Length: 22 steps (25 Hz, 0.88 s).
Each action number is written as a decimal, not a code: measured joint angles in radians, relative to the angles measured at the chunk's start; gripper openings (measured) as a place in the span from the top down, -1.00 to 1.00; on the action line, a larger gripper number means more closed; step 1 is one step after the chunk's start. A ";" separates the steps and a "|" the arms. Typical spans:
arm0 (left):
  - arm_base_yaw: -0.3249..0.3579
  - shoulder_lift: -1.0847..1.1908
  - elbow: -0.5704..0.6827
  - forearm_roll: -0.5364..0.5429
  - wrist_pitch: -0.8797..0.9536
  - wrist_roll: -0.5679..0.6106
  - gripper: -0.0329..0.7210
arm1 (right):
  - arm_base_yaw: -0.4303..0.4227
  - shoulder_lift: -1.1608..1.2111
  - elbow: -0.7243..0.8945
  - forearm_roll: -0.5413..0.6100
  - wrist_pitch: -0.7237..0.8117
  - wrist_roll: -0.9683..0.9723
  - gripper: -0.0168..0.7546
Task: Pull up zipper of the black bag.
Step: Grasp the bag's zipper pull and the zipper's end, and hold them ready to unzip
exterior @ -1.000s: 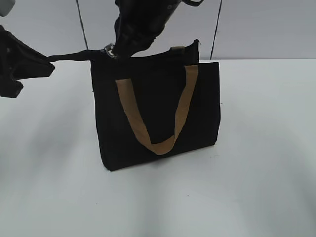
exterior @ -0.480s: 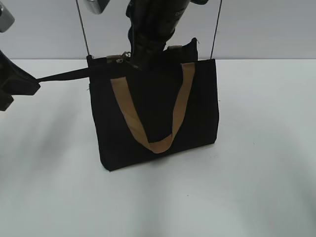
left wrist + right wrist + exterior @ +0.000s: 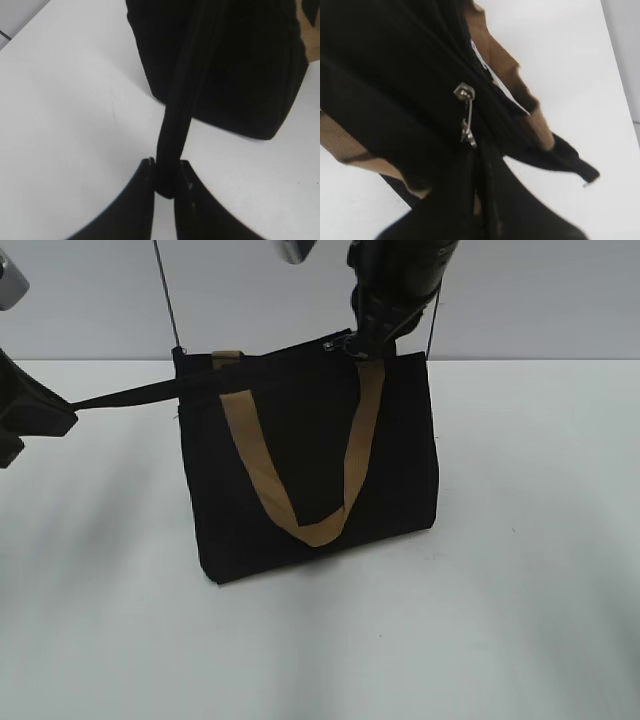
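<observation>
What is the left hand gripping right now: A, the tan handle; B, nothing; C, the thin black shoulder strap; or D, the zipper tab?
D: in the left wrist view the left hand is shut on the black fabric tab at the end of the zipper, which runs taut to the black bag.

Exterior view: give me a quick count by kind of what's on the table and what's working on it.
Black bag: 1
Tan strap handles showing, front one and the tip of the rear one: 2
Black zipper end tab: 1
Zipper pull: 1
Grippers, left shut on the zipper end tab, right at the zipper pull: 2
Total: 7
</observation>
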 joint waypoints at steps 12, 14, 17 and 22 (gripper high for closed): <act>-0.001 0.000 -0.002 -0.012 0.004 -0.002 0.72 | -0.133 0.000 0.000 0.031 0.087 0.064 0.96; -0.001 0.000 -0.002 -0.012 0.003 -0.002 0.72 | -0.133 0.000 0.000 0.033 0.087 0.070 0.96; -0.001 0.000 -0.002 -0.013 -0.004 -0.002 0.72 | -0.134 0.000 0.000 0.033 0.087 0.076 0.93; 0.002 0.000 -0.002 -0.073 -0.005 -0.002 0.51 | -0.146 -0.013 0.000 -0.018 0.090 0.119 0.50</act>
